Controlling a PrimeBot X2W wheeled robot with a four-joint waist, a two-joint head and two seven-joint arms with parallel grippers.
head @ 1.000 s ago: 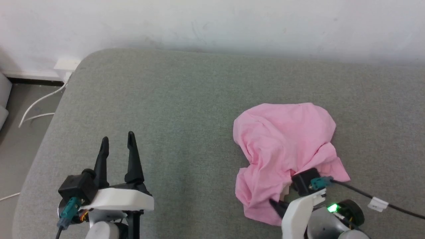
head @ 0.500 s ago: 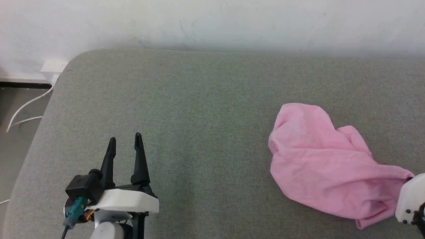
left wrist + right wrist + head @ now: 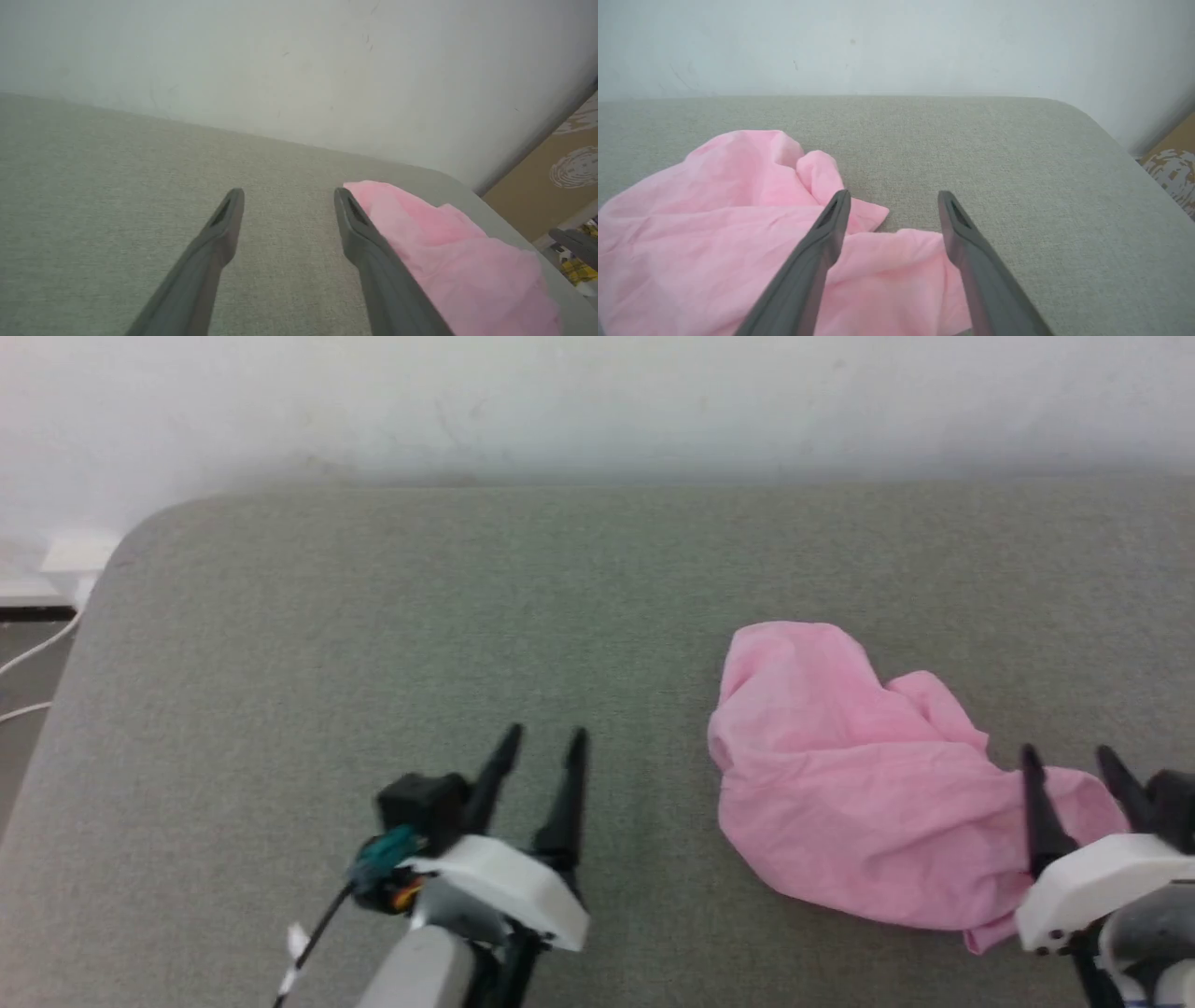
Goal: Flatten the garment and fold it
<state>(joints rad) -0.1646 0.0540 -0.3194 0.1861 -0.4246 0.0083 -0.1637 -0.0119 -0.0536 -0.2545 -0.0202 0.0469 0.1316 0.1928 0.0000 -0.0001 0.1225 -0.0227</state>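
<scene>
The pink garment [image 3: 840,793] lies in a bunched heap on the right part of the grey cushion [image 3: 280,663]. Its long way runs from far and left to near and right in the head view. The far end is a round lump. The near end is a flatter flap.

The right pincer [image 3: 1066,756] is right at that near flap. It is wide open and holds nothing. In the right wrist view, pink cloth lies under and between the two fingers of the right pincer [image 3: 894,193], and most of the heap spreads off to the left of them.

The left pincer [image 3: 546,737] is wide open too, and empty. It is to the left of the garment, with a strip of bare cushion between them. So the right arm is the nearer one. The left arm would have to go to its right to reach the round end.

I can read no words anywhere. I see no label or waistband, but the folds may be hiding them.
</scene>
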